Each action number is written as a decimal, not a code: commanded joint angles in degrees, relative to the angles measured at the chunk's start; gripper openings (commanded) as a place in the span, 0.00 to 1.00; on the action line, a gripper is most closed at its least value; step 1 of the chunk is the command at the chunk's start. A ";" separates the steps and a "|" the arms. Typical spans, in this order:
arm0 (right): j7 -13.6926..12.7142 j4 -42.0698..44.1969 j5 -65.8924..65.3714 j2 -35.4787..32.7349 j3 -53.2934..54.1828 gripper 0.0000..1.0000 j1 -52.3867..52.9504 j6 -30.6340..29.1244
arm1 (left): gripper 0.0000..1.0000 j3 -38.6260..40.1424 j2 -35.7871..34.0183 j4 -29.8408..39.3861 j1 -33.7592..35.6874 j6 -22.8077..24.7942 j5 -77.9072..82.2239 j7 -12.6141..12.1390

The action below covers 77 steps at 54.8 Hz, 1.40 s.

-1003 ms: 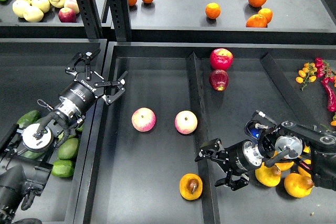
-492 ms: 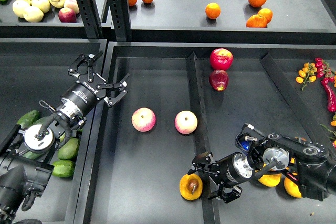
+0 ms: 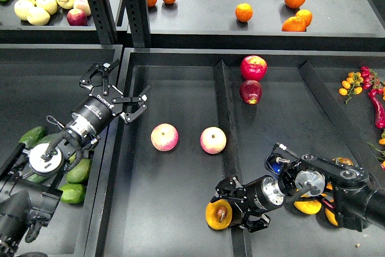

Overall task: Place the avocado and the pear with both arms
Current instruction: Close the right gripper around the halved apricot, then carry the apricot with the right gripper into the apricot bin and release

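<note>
The pear (image 3: 216,214), orange-yellow with a dark brown pit, lies at the front of the middle tray (image 3: 180,209), by the divider. My right gripper (image 3: 234,208) is open. Its jaws stand at the pear's right side, one above and one below; I cannot tell if they touch it. A bright green avocado (image 3: 72,193) lies with other green ones in the left bin, below my left arm. My left gripper (image 3: 118,83) is open and empty, raised over the wall between the left bin and the middle tray.
Two pink-yellow apples (image 3: 164,136) (image 3: 213,140) lie mid-tray. Two red apples (image 3: 253,67) sit beyond the divider ridge (image 3: 224,118). Yellow fruit (image 3: 307,205) lies under my right arm. Oranges (image 3: 243,11) and pale apples (image 3: 36,7) are on the back shelf, peppers (image 3: 376,103) at far right.
My right gripper has moved left and toward the front, from beside the yellow fruit up to the pear. My left gripper has shifted slightly right.
</note>
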State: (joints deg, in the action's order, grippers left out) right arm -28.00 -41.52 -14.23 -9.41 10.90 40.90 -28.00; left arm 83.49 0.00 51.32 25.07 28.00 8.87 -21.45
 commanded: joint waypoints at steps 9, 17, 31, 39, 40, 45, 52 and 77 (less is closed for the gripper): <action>0.00 0.83 1.66 0.01 -0.09 0.61 0.24 0.00 | 0.99 -0.09 0.00 0.01 -0.02 0.00 0.00 0.00; 0.00 0.74 2.98 -0.34 -0.18 0.49 0.24 0.00 | 0.99 -0.26 0.00 -0.08 -0.02 0.00 0.00 -0.09; 0.00 0.65 3.25 -0.43 -0.09 0.41 0.24 0.00 | 0.99 -0.44 0.00 -0.08 -0.02 0.00 0.00 -0.09; 0.00 0.12 3.25 -0.61 0.08 0.32 0.24 0.00 | 0.99 -0.44 0.00 -0.08 -0.02 0.00 0.00 0.00; 0.00 0.04 3.25 -0.61 0.08 0.32 0.24 0.00 | 0.99 -0.44 0.00 -0.08 -0.02 0.00 0.00 0.00; 0.00 -0.05 3.25 -0.87 0.43 0.28 0.15 0.00 | 0.99 -0.53 0.00 -0.08 -0.02 0.00 0.00 -0.09; 0.00 -0.05 3.16 -1.13 1.31 0.25 -0.11 0.00 | 0.99 -0.44 0.00 -0.08 -0.02 0.00 0.00 -0.09; 0.00 0.21 3.68 -1.40 4.39 0.19 0.41 0.00 | 0.99 -0.61 0.00 0.01 -1.07 0.00 0.00 -0.09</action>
State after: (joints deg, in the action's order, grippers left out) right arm -28.00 -41.34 -10.82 -10.69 14.78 40.94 -28.00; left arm 82.96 0.00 51.29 24.06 28.00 8.88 -21.54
